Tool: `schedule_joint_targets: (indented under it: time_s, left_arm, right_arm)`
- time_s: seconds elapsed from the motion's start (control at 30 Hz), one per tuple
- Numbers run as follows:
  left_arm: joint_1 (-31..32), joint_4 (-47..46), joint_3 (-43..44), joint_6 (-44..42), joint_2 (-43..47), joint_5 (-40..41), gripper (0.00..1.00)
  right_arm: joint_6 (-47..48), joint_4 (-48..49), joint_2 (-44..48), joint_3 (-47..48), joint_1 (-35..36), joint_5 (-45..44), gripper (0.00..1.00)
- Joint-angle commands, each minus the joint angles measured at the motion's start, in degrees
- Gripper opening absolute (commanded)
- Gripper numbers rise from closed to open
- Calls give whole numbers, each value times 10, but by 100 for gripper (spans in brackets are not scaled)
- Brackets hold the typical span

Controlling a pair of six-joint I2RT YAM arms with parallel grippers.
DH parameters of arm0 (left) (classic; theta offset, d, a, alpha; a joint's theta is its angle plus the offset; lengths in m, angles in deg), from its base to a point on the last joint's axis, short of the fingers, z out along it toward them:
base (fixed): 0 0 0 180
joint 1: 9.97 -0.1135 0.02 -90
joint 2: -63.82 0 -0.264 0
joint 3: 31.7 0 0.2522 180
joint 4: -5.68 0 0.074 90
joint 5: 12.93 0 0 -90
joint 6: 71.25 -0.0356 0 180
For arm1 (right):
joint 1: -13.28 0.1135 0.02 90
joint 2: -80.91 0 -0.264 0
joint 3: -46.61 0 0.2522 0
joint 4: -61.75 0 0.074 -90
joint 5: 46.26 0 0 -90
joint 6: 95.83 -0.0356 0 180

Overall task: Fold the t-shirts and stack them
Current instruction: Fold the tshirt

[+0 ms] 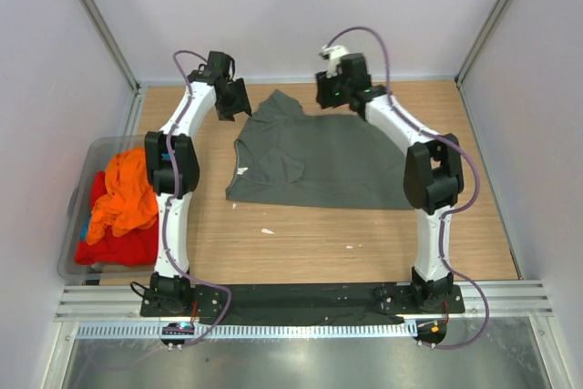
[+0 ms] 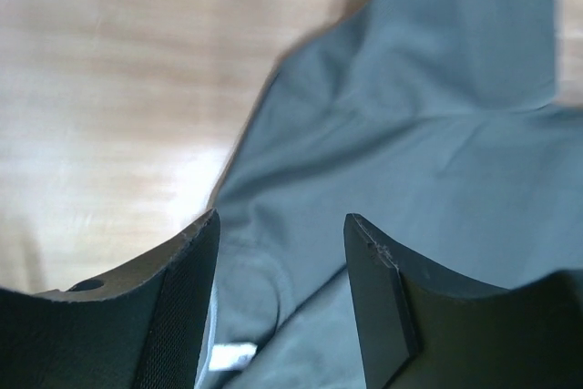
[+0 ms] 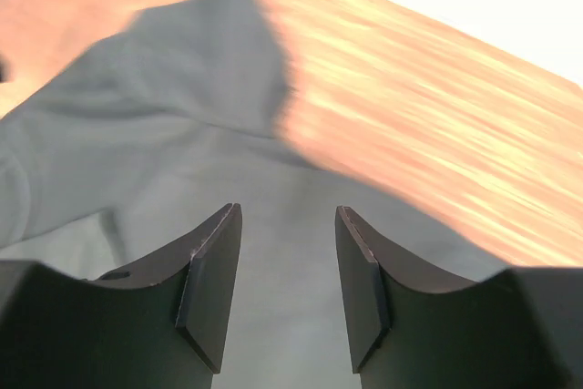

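Top external view: a dark grey-green t-shirt (image 1: 319, 161) is spread at the centre of the table (image 1: 364, 243), with both grippers at its upper edge.

The left gripper (image 1: 235, 102) and the right gripper (image 1: 330, 93) are shown with jaws well apart. In the wrist views nothing is held between them, and only cloth and wood are seen below. The orange t-shirt (image 1: 123, 193) and red t-shirt (image 1: 118, 248) are heaped in the plastic bin (image 1: 91, 148) at the left of the frame. A fold is judged to be in hand. It is best done if the two upper corners are pinched at matching points, lifted level, and laid down so that the edges meet squarely. The sleeve projecting at upper left should be tucked in first.
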Motion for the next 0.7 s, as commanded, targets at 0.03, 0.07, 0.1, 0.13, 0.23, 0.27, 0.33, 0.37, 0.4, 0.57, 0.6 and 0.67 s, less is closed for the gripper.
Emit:
schedule_joint_targets:
  time_s: [0.03, 0.07, 0.1, 0.13, 0.23, 0.27, 0.33, 0.37, 0.4, 0.57, 0.6, 0.67]
  left_arm:
    - [-9, -56, 79, -32, -61, -65, 59]
    - [-9, -53, 95, -34, -75, -68, 59]
    - [-9, -52, 105, -39, -84, -71, 59]
    - [-9, -56, 117, -40, -91, -78, 59]
    - [-8, -81, 112, -38, -104, -95, 59]
    - [-9, -99, 108, -38, -106, -104, 59]
    - [-9, -114, 102, -36, -110, -114, 60]
    - [-9, -124, 103, -36, -116, -132, 60]
    - [-9, -129, 101, -37, -119, -141, 60]
    - [-7, -156, 102, -33, -139, -172, 61]
    - [-7, -158, 102, -32, -146, -170, 61]
    - [-7, -160, 105, -32, -154, -171, 61]
  right_arm:
    - [-74, -106, 8, 41, -95, 93, 52]
    - [-74, -116, 4, 47, -107, 96, 52]
    - [-71, -136, -1, 57, -119, 107, 52]
    - [-69, -143, -7, 61, -130, 108, 52]
    - [-49, -157, -10, 58, -173, 111, 51]
    - [-42, -162, -10, 57, -198, 112, 51]
    - [-41, -166, -12, 54, -224, 151, 51]
    - [-28, -172, -19, 56, -260, 171, 51]
    - [-28, -179, -27, 66, -276, 183, 51]
    - [-10, -248, -84, 117, -328, 215, 49]
    - [-2, -257, -88, 128, -336, 211, 49]
    - [20, -273, -101, 136, -341, 186, 49]
